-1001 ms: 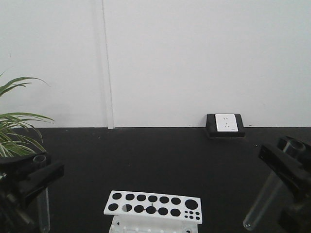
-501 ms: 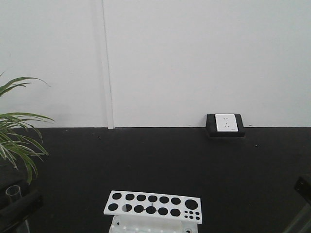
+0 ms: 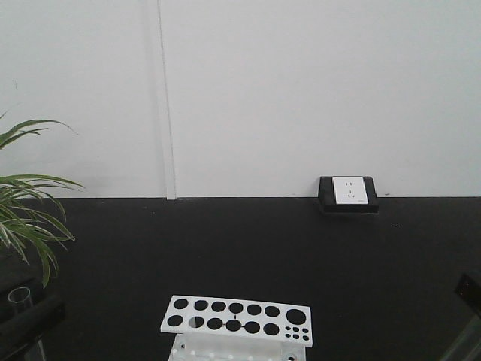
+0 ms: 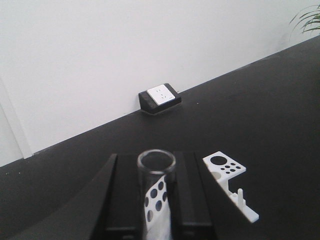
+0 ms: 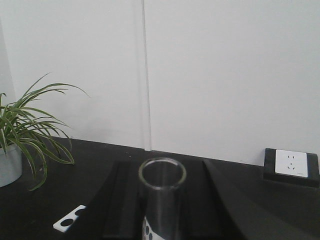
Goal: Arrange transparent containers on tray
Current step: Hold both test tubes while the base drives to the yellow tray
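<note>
so both arms have a tube in hand here. The left gripper has its black fingers clamped on either side of a slim clear glass test tube, open rim up and roughly upright. My guess is that's so it travels straight and can go down bottom first. Same deal on the other side: the right gripper is closed around a second clear glass test tube, rim pointing at the wrist camera.

From the front view you only catch the left tube's rim low in the left corner and a sliver of the right gripper at the right edge. So both arms sit wide, well apart from each other.

The white plastic rack with round holes stands between them on the black tabletop. Nothing in these views marks the drop-off, so I can't say where it is or how near the tubes are to it.

Room-wise, the middle of the table is open all the way back to the white wall. Things to mind:
- the rack sitting between the arms
- the green spider plant leaning in near the left arm
- the white wall socket in its black housing at the far edge, well away from both grippers

Glass is slippery, so I'd want a snug grip on any sideways swing
</note>
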Robot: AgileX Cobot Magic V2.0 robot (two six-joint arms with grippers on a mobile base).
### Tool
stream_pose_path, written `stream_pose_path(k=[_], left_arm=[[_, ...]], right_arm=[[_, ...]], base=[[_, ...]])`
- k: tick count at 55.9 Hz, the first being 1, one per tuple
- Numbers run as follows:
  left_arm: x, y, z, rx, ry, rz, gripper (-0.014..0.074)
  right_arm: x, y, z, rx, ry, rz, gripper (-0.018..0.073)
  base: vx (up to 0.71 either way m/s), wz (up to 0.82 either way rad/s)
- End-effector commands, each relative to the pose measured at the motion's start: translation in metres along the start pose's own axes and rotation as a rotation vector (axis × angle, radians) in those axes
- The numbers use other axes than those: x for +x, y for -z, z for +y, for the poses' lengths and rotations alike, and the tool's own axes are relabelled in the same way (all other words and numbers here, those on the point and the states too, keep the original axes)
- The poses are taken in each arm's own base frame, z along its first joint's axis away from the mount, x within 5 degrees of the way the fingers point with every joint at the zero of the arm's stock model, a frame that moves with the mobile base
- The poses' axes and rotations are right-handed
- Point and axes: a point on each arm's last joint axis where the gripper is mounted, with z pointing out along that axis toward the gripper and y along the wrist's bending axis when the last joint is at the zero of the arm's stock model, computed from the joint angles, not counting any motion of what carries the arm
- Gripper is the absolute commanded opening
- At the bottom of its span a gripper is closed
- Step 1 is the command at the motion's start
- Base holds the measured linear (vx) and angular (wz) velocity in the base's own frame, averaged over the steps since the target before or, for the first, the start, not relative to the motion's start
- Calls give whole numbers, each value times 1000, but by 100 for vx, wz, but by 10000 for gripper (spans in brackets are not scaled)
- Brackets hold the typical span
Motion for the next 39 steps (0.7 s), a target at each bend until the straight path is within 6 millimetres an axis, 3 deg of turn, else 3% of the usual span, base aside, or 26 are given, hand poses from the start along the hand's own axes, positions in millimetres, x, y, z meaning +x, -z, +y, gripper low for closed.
stream_pose_path(k=[1,39], left_arm=[[-11,1,-1,7,31,-44,-3],[-11,1,-1,7,31,-44,-3]], right_arm=[[-14,1,4,-40,7,-71,-13],[-14,1,4,-40,7,-71,-13]], base=[[0,0],[-10,3]])
